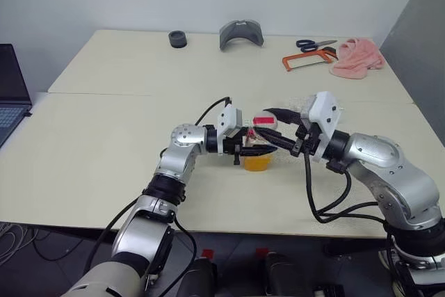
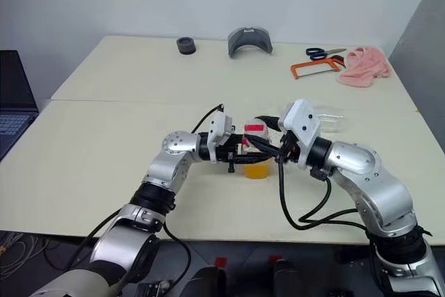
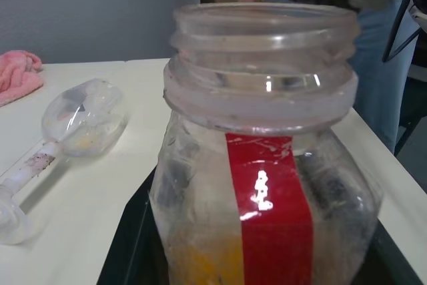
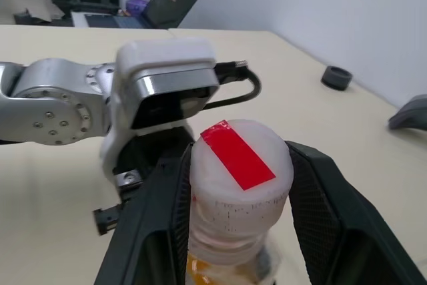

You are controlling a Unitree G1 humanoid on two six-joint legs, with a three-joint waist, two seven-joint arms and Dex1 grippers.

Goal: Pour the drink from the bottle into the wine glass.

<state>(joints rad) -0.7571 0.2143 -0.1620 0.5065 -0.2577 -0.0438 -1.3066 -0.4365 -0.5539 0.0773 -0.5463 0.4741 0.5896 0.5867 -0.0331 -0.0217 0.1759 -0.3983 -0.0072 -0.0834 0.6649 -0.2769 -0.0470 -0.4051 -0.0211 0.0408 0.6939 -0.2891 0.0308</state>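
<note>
Bottle [image 1: 258, 152], part full of orange drink [image 1: 256, 163], stood near the table's [image 1: 104, 165] front edge, clamped in the left gripper [image 1: 252, 149], while the right gripper's [image 4: 238, 188] half-open fingers flanked its cap [image 4: 240, 165]; carrying it clear of the open neck would suit, wine glass [image 3: 73, 128] lying sideways nearby.

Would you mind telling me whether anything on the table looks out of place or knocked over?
Yes: the wine glass lies on its side on the table, not far from the bottle, with its bowl and foot both resting on the surface. It would have to stand upright to be poured into.
</note>
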